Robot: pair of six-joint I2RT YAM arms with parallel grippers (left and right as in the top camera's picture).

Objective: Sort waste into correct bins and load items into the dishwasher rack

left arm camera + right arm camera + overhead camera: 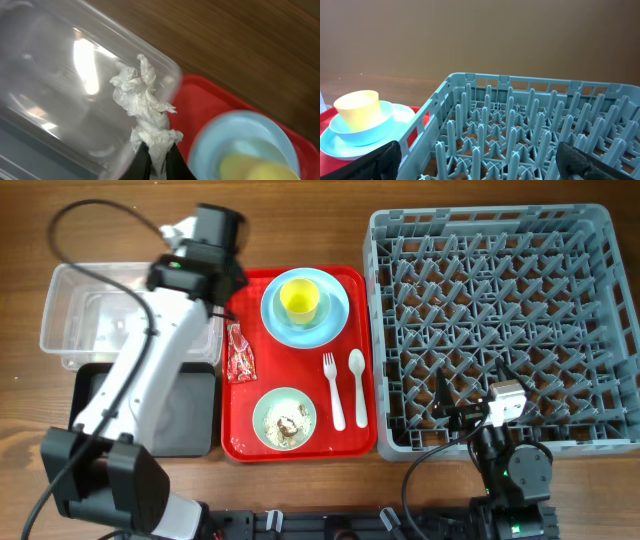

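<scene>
Left tool (156,155): clenched on the lower end of the crumpled white tissue (145,107); held high at the far-left corner of the red serving tray (300,370), beside the clear tub's rim.
Tissue: hangs from the pinch, with most of it in front of the clear tub (50,90) in the left wrist view.
Right tool (447,405): released, jaws spread wide, empty; high over the near half of the grey dishwasher rack (490,310).
Bins: the clear tub is at the far left of the worktop, and the black tray (195,420) lies just in front of it.
Red snack wrapper (239,352): lies flat along the left edge of the serving tray.
Yellow cup (357,107): stands upright in the pale blue bowl (370,132), which rests on the pale blue plate (335,147) at the far end of the serving tray.
Pale green bowl (262,405): sits at the near end of the serving tray and holds white and brown food scraps (290,425).
White fork (333,392) and spoon (358,385): lie side by side, just right of the green bowl.
Rack: stands right of the serving tray, their edges touching.
</scene>
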